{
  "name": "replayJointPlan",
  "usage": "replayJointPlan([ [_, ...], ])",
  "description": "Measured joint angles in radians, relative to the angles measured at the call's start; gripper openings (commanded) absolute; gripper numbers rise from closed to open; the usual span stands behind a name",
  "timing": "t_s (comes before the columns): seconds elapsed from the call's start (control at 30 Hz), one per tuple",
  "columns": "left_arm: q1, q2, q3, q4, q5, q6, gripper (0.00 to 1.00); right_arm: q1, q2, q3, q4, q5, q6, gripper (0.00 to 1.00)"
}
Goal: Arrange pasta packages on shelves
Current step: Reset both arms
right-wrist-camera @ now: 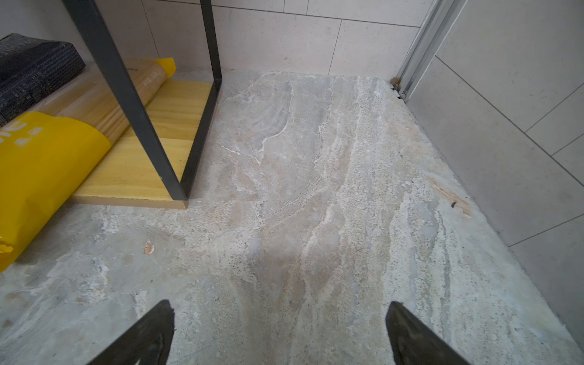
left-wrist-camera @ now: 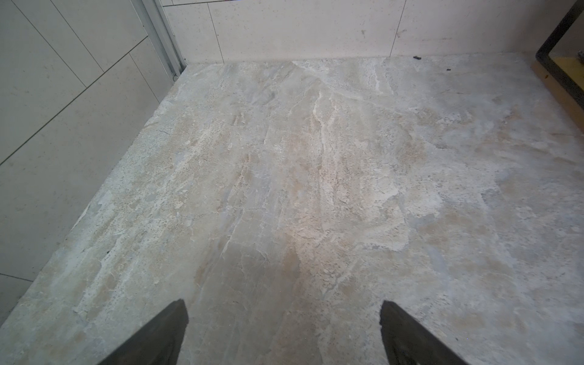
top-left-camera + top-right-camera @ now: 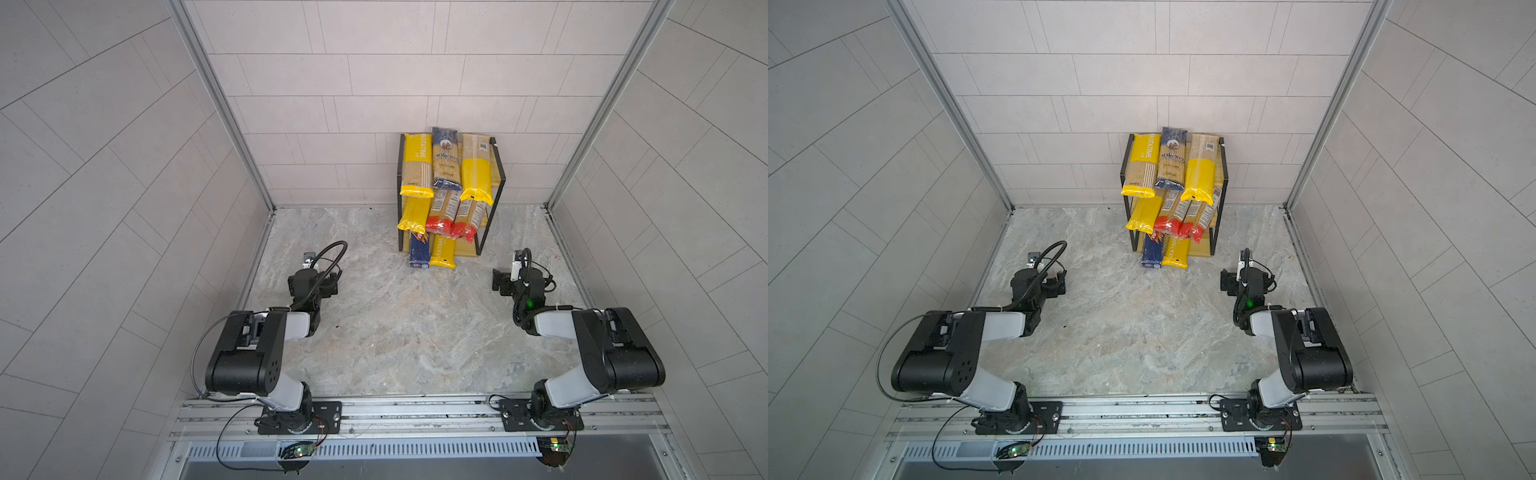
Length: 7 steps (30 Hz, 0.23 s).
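The shelves (image 3: 467, 250) (image 3: 1202, 248) stand against the back wall, right of centre, with pasta packages on all three tiers. On top lie a yellow pack (image 3: 417, 164), a dark blue one (image 3: 446, 160) and another yellow one (image 3: 477, 171). The middle tier holds a yellow pack (image 3: 413, 214) and two red-ended packs (image 3: 440, 216). At the bottom a dark blue pack (image 3: 419, 251) and a yellow one (image 3: 442, 251) (image 1: 47, 164) stick out over the front edge. My left gripper (image 2: 283, 304) and right gripper (image 1: 280, 305) hang open over bare tabletop, holding nothing, short of the rack.
Tiled walls close the cell on three sides, with aluminium posts (image 3: 224, 108) in the back corners. The stone-patterned tabletop (image 3: 395, 316) spreads between both arms and the rack. A metal rail (image 3: 415, 409) carrying both arm bases runs along the front. The rack's black frame leg (image 1: 139, 113) stands near the right gripper.
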Motion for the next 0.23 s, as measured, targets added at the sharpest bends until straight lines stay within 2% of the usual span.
replayJointPlan([
  [0.23,0.006,0.0,0.01,-0.011,0.005,-0.001,1.0,0.0,0.0,0.0,0.0,0.0,0.0,0.99],
])
